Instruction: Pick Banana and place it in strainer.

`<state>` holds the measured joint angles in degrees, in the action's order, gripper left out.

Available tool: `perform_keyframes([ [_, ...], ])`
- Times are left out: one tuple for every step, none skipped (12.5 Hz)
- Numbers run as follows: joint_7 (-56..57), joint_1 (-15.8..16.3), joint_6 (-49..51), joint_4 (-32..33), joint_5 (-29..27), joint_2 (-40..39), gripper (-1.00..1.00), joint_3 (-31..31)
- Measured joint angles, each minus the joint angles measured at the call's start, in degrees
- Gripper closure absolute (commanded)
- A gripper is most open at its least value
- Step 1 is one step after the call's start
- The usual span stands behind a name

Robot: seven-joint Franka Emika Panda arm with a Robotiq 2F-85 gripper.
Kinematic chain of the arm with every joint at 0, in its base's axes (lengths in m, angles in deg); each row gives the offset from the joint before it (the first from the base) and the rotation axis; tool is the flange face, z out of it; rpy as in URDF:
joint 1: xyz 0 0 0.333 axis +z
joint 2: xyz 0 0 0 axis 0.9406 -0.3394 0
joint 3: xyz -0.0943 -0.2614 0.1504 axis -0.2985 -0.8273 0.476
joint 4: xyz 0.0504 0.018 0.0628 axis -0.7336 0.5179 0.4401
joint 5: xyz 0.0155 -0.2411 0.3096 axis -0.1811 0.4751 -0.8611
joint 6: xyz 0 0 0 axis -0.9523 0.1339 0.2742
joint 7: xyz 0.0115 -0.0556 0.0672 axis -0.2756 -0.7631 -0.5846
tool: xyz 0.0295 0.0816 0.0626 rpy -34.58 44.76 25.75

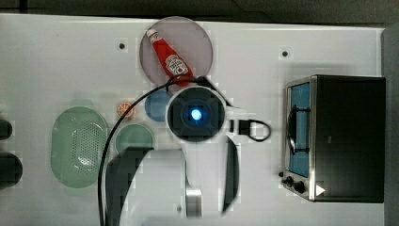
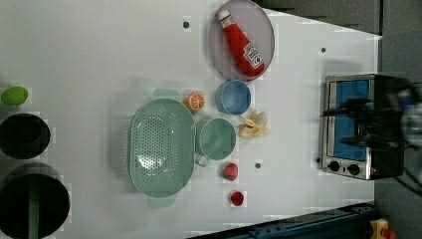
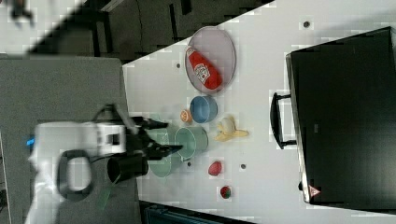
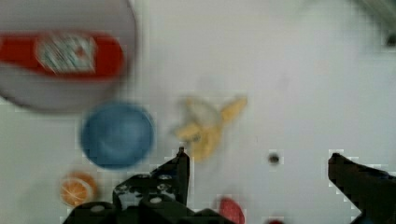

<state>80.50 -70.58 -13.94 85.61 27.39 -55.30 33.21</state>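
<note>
The black claw [image 4: 257, 161] hangs wide open, empty; descending crooked, it may push the small pale yellow banana [image 4: 208, 128] against the round blue bowl [image 4: 116, 134].

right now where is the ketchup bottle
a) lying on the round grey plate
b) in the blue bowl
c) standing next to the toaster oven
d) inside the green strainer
a: in the left view the ketchup bottle lies flat on the round grey plate, past the blue bowl and apart from the strainer, which holds nothing.
</note>
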Motion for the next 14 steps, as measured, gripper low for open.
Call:
perform_keyframes([
  [0.17, 0.73, -3.18, 2.24, -0.04, -2.97, -1.0, -0.45],
  [0.75, 1.2, -5.94, 3.92, 0.03, -5.56, -1.0, -1.21],
  [1.24, 0.96, -8.77, 5.15, 0.03, -7.76, -1.0, -1.47],
  [1.35, 0.67, -12.3, 6.83, 0.03, -9.37, -1.0, -1.54],
  [2.06, 0.42, -15.6, 8.17, 0.22, -10.61, -1.0, -1.43],
  [2.91, 0.35, -19.04, 9.51, 0.37, -11.3, -1.0, -1.09],
  [3.45, 0.39, -23.77, 11.19, 0.93, -11.62, -1.0, -0.73],
  [4.17, 0.43, -26.59, 12.2, 1.91, -11.83, -1.0, -0.68],
  [4.54, 0.52, -28.86, 12.98, 1.99, -12.61, -1.0, -0.76],
  [5.49, 0.67, -30.84, 12.98, 2.0, -14.24, -1.0, -0.87],
  [6.48, 0.65, -33.81, 12.87, 1.02, -16.87, -1.0, -1.05],
  [6.95, 0.67, -36.89, 12.65, 0.45, -19.83, -1.0, -1.44],
  [6.95, 0.49, -38.34, 13.09, 1.09, -22.39, -1.0, -1.72],
  [6.95, 0.09, -40.47, 13.76, 1.36, -24.95, -1.0, -1.71],
])
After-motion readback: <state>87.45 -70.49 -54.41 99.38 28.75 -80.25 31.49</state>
